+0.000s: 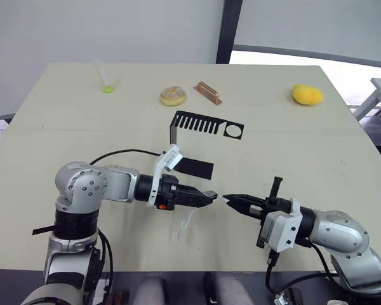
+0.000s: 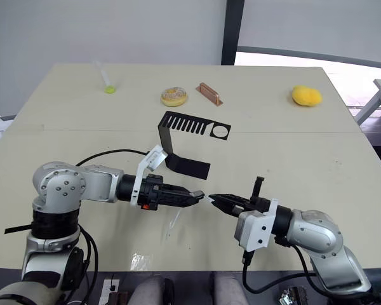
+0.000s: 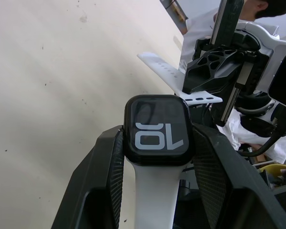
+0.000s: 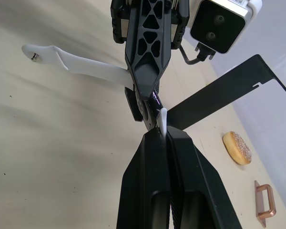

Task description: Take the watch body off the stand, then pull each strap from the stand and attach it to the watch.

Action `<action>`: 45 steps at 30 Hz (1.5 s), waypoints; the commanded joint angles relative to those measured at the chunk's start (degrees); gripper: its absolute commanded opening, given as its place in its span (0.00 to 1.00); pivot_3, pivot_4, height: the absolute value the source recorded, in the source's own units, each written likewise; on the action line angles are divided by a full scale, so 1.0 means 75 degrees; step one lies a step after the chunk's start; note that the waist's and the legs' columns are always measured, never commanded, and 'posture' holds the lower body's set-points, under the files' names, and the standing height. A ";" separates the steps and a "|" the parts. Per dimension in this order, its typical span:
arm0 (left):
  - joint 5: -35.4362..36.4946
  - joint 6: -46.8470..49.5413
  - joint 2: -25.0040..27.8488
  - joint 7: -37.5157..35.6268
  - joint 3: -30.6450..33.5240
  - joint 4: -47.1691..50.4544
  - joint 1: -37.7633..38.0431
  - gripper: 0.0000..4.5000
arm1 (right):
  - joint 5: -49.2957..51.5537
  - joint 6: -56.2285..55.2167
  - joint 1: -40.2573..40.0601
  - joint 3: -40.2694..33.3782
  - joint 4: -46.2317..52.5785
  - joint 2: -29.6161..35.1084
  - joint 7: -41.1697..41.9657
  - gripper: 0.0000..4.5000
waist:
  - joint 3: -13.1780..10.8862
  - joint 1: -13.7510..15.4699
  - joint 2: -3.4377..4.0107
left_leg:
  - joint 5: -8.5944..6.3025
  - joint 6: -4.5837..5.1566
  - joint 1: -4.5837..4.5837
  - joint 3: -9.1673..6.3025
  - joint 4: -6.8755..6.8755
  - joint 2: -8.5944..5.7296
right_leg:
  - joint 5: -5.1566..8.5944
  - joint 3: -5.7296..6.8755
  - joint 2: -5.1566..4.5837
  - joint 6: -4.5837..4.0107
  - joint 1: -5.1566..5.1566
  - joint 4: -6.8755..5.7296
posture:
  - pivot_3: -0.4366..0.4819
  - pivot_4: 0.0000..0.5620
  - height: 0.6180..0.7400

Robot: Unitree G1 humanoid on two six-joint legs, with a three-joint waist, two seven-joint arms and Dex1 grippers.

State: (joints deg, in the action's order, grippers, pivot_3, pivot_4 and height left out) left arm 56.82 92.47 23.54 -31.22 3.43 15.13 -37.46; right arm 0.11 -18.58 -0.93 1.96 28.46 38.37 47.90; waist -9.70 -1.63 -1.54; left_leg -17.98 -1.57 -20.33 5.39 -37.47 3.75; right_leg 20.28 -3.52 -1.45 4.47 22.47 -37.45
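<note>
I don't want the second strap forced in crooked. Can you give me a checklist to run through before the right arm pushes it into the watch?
1. Watch body clamped between the left gripper fingers: ok.
2. First strap already hanging from the watch body: ok.
3. Second strap pinched in the right gripper: ok.
4. Strap end lined up with the watch's free slot: cannot tell, the slot is hidden.
5. Stand emptied of straps and clear of both arms: ok.
6. Donut and lemon far from the work: ok.
</note>
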 commanded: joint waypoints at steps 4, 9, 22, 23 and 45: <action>0.0201 0.0003 -0.0130 -0.0092 -0.0174 0.0310 -0.0085 0.35 | 0.0008 -0.0058 0.0183 0.0218 0.0131 -0.0161 -0.0180 0.00 | 0.0000 -0.0002 0.0000 | 0.0000 0.0000 0.0000 0.0000 0.0000 0.0000 | 0.0000 0.0000 0.0000 0.0000 0.0000 0.0000 | 0.48 0.27 1.00; 0.0211 0.0003 -0.0126 -0.0093 -0.0188 0.0307 -0.0087 0.35 | -0.0037 -0.0053 0.0245 0.0272 0.0087 -0.0203 -0.0171 0.00 | 0.0000 0.0000 0.0000 | 0.0000 0.0000 0.0000 0.0000 0.0000 0.0000 | 0.0000 0.0000 0.0000 0.0000 0.0000 0.0000 | 0.48 0.27 1.00; 0.0205 0.0003 -0.0166 -0.0063 -0.0258 0.0325 -0.0102 0.35 | -0.0091 -0.0057 0.0412 0.0369 0.0010 -0.0242 -0.0192 0.00 | 0.0000 -0.0002 0.0000 | 0.0000 0.0000 0.0000 0.0000 0.0000 0.0000 | 0.0000 0.0000 -0.0001 0.0000 0.0000 0.0000 | 0.48 0.27 1.00; 0.0197 0.0003 -0.0161 -0.0068 -0.0268 0.0323 -0.0104 0.35 | -0.0099 -0.0060 0.0425 0.0379 -0.0001 -0.0245 -0.0192 0.00 | 0.0000 -0.0003 0.0000 | 0.0000 0.0000 0.0000 0.0000 0.0000 0.0000 | 0.0000 0.0000 0.0000 0.0000 0.0000 0.0000 | 0.48 0.27 1.00; 0.0291 0.0003 -0.0117 0.0090 -0.0416 0.0369 -0.0096 0.35 | -0.0241 0.0016 0.0703 0.0607 -0.0086 -0.0395 -0.0175 0.00 | 0.0000 -0.0002 0.0000 | 0.0000 0.0000 0.0000 0.0000 0.0000 0.0000 | 0.0000 0.0001 0.0000 0.0000 0.0000 0.0000 | 0.48 0.27 1.00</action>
State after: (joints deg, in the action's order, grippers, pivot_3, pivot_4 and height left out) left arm 56.50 92.47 23.95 -29.54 2.84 15.12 -37.48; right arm -2.88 -17.37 3.09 4.87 25.22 36.49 47.90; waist -9.70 -1.64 -1.54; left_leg -17.98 -1.57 -20.33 5.39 -37.47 3.75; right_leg 20.28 -3.52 -1.45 4.47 22.47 -37.45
